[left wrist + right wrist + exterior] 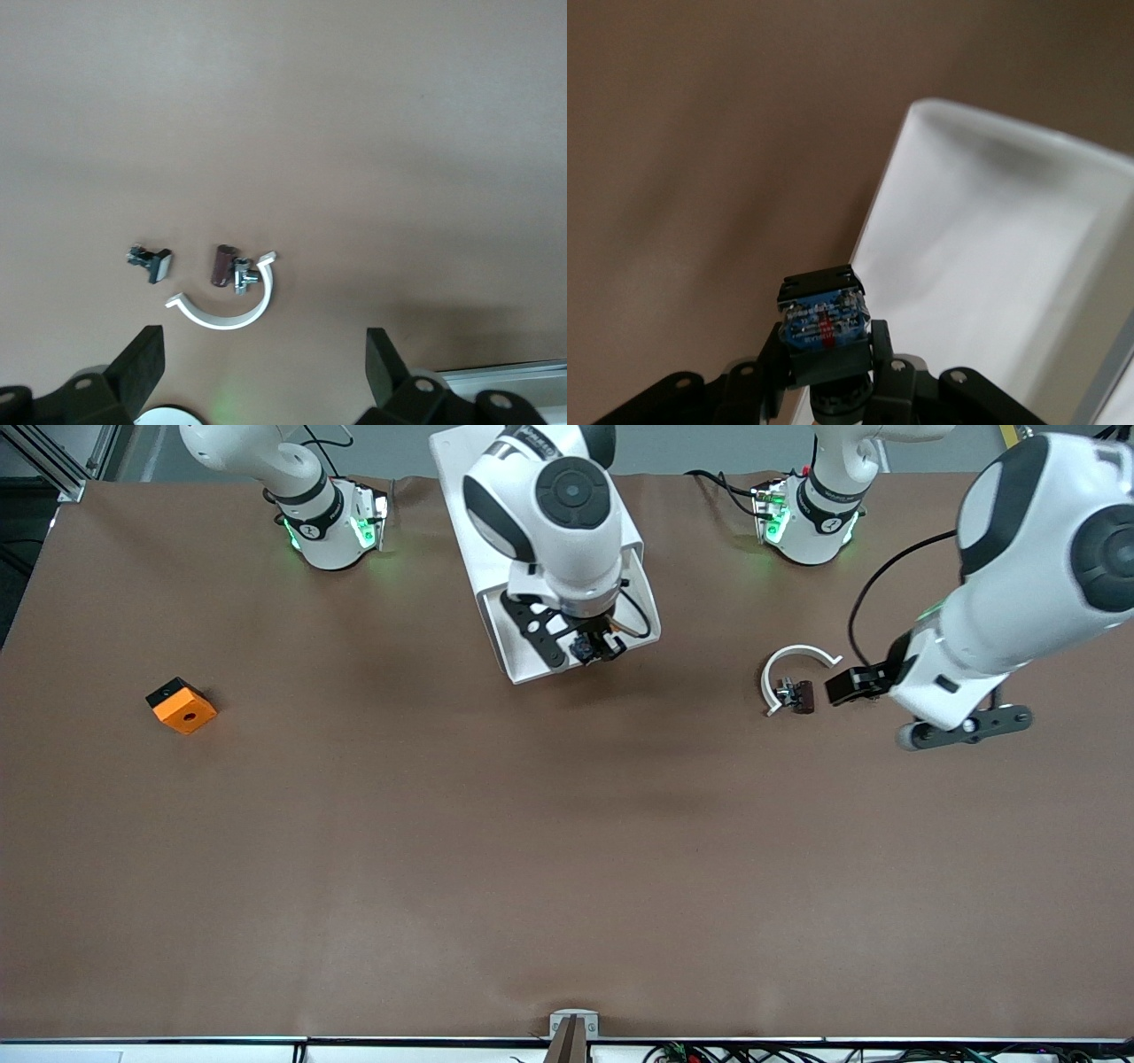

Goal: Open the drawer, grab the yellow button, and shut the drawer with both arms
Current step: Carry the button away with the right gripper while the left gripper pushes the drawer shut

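Observation:
The uppermost drawer point(518, 642) stands pulled out of the white cabinet point(456, 478), and its white tray also shows in the right wrist view point(992, 266). My right gripper point(594, 646) hangs over the drawer's open end, shut on the button point(822, 320). The button's blue base and black body show between the fingers point(881, 350); its yellow-orange cap is hidden. My left gripper point(846, 686) is open and empty, high over the table beside the white arc point(793, 664) toward the left arm's end. Its fingers point(142, 363) stand wide apart.
An orange square block point(182, 706) with a hole lies toward the right arm's end of the table. Small black parts point(796, 693) lie by the white arc point(232, 314); two of them show in the left wrist view point(151, 262).

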`<state>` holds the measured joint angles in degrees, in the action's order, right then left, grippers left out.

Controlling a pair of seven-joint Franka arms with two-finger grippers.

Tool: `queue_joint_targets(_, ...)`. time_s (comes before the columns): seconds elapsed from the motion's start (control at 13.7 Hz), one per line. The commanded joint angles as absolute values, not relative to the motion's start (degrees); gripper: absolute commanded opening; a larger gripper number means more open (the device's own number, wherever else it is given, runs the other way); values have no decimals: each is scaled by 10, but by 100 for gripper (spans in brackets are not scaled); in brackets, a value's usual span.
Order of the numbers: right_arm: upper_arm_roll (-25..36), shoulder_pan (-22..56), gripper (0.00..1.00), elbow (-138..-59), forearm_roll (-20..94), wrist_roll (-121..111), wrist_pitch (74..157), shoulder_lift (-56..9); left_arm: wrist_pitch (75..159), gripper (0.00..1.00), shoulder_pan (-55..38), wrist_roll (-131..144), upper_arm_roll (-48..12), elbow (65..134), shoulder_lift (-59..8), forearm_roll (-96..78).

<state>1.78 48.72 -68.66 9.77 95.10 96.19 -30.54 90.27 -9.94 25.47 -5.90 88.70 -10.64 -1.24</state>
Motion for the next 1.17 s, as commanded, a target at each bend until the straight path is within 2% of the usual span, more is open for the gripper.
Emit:
queue_joint_targets(0.0,11,443,0,-688,107,815,919,-280,959,100,-98,265,-88,911,-125,-4)
queue_joint_targets(0.15,12,409,0,-688,107,742,886,-264,1016,100,-98,265,-111,940,-129,-4)
queue_joint_targets(0.36,18,364,0,-689,106,621,852,-243,1035,100,-118,266,-131,943,-154,-4)
queue_joint_targets(0.73,19,287,0,-701,97,449,823,-215,1083,100,-215,365,-131,954,-193,-7)
queue_joint_targets(0.88,19,267,0,-732,64,393,823,-203,1106,100,-228,410,-136,959,-210,-9)
queue_joint_targets(1.09,19,206,0,-807,55,316,867,-172,1131,100,-287,524,-144,957,-243,-10)
